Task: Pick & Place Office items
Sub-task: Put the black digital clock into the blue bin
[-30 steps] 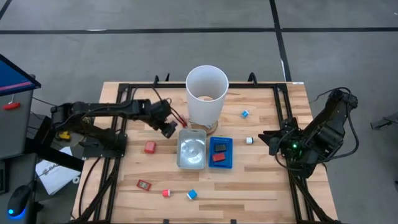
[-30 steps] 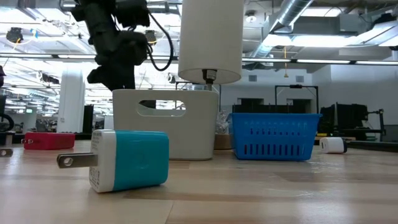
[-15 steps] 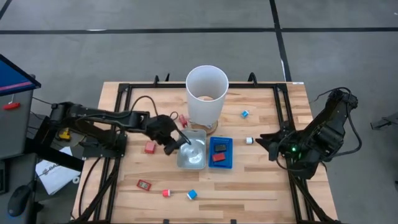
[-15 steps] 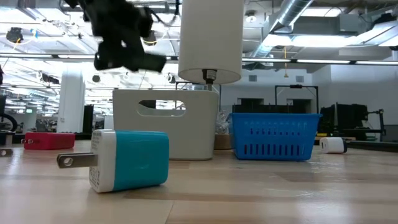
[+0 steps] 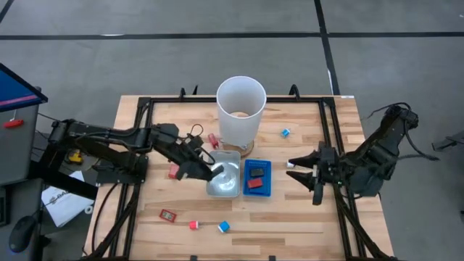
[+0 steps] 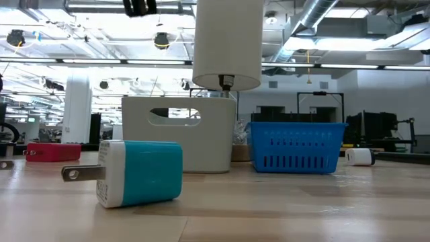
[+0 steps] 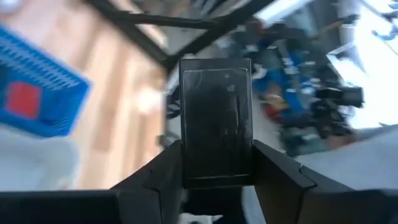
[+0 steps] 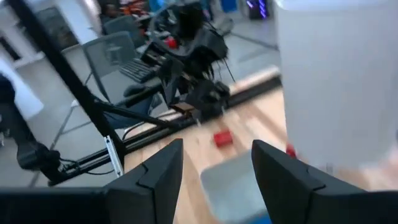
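A: Office items: flat black glossy slab clamped in left end effector over the silvery tray.
B: Right end effector?
A: Spread, empty, above the slatted wood tabletop.

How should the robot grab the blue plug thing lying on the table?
Grip the blue plug across its chunky body, coming straight down from above. It lies flat on its side with the metal prongs sticking out of one end, so stay off that end.
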`<state>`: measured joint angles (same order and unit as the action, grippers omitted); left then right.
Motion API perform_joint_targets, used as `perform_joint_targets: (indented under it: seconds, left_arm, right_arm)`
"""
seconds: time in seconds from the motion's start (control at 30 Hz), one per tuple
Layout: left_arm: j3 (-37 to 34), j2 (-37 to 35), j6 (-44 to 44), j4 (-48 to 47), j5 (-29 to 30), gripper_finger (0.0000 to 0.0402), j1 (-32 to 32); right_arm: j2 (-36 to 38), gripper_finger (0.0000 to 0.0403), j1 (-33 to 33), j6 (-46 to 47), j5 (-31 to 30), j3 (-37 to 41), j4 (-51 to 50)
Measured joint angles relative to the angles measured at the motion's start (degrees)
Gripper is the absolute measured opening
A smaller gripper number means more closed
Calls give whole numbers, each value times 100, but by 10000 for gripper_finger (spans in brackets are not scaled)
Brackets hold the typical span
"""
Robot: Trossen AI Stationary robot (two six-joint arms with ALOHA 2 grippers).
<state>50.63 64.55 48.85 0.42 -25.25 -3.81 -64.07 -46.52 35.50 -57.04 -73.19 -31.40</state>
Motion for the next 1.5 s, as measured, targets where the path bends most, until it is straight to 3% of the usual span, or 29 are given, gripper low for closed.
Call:
perform_joint_targets:
  seconds: [0.13,0.33,0.63,0.8,1.0,1.5]
  left_arm:
    - [-2,-21,225,449,-354,164,-7]
    - [-2,-42,409,1094,-540,153,-139]
    - [-2,-42,519,1456,-562,165,-403]
    - [-2,-42,520,1522,-562,153,-463]
    - [-2,-42,543,1554,-574,167,-461]
    - [-2,-39,515,1614,-613,161,-628]
  right_arm:
    - [0,184,329,-1359,611,0,829]
    - [-139,184,1023,-2207,1773,-2,1758]
    - [-954,184,2045,-2691,3697,-7,2901]
    - [-1475,184,2465,-2872,4544,-377,3003]
    - [-2117,184,2888,-2969,5586,-945,2999]
    - [-3086,184,3137,-3122,6415,-1933,2825]
